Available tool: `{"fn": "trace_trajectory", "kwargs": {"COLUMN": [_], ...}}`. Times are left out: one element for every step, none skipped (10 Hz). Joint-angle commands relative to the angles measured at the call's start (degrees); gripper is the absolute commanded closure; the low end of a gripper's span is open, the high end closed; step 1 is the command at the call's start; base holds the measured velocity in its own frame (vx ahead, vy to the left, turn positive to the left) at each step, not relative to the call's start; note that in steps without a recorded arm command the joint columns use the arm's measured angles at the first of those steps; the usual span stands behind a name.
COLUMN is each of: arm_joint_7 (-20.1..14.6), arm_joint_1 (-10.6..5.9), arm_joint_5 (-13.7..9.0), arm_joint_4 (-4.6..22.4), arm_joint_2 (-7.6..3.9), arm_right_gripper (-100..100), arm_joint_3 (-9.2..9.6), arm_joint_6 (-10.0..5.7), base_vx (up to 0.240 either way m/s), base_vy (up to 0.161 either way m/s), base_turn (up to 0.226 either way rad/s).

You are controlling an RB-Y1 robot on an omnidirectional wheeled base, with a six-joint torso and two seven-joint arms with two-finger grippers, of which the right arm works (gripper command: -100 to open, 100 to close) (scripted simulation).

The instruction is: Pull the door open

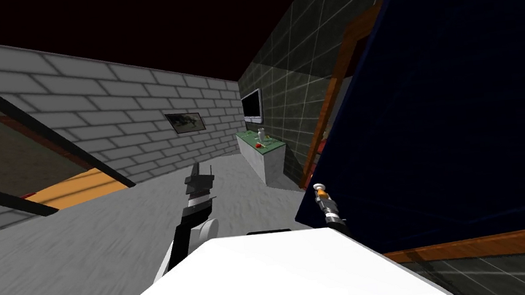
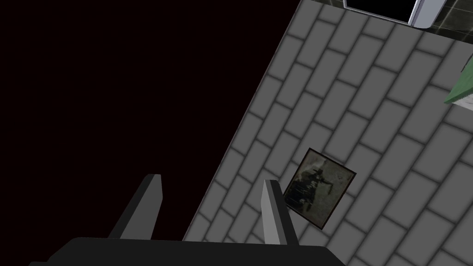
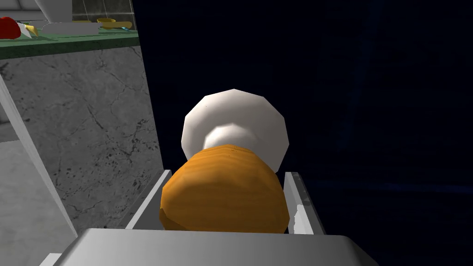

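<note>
room: grey brick wall (image 1: 126, 102) on the left, dark tiled wall ahead, grey floor (image 1: 81, 250), black area above the walls.
door: dark navy leaf (image 1: 437, 122) on the robot's right, tall and close. An orange-brown frame (image 1: 335, 94) shows past its free edge.
knob: orange knob (image 1: 321, 193) on a white round plate, near the leaf's free edge, low on the door.
nearby: grey counter (image 1: 261, 149) with a green top against the tiled wall, just beyond the door's edge. Small items sit on it, one of them red (image 1: 258, 145). A flat screen (image 1: 252, 106) hangs above it.
in the way: nothing lies between the right arm and the knob. The counter is near the frame but apart from the leaf.
right gripper (image 1: 325, 200): arm reaches forward and up from beside the chest, and both blades clamp the knob's sides.
left gripper (image 1: 199, 171): arm raised in front of the chest, well apart from the door, aimed at the brick wall, fingers spread with nothing between them.
right wrist view: shows the grip. The knob (image 3: 221, 189) fills the gap between the blades of the gripper (image 3: 227, 174), the white plate (image 3: 235, 120) is behind it, and the counter's marbled side (image 3: 92, 129) is beside the door (image 3: 369, 115).
left wrist view: confirms the open gap of the left gripper (image 2: 212, 180).
</note>
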Motion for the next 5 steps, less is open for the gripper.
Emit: {"fn": "trace_trajectory", "kwargs": {"arm_joint_7": [0.0,-0.8,-1.0,-1.5,-2.0], "arm_joint_1": [0.0,0.58,0.71,1.0,1.32], "arm_joint_5": [0.0,0.6,0.8,1.1,1.5], "arm_joint_4": [0.0,-0.4,-0.6,-0.9,-1.2], "arm_joint_2": [0.0,-0.47,-0.66,-1.07,-1.52], "arm_right_gripper": [100,100,100,100,100], "arm_joint_3": [0.0,1.29,1.62,2.36,3.17], "arm_joint_6": [0.0,-0.37,-0.53,-0.89,-1.28], "base_vx": [-0.11,-0.155,-0.208,-0.176,-0.183], "base_vy": [0.006,-0.003,-0.023,-0.03,-0.016], "base_turn": [0.016,0.056,0.057,0.054,0.06]}}
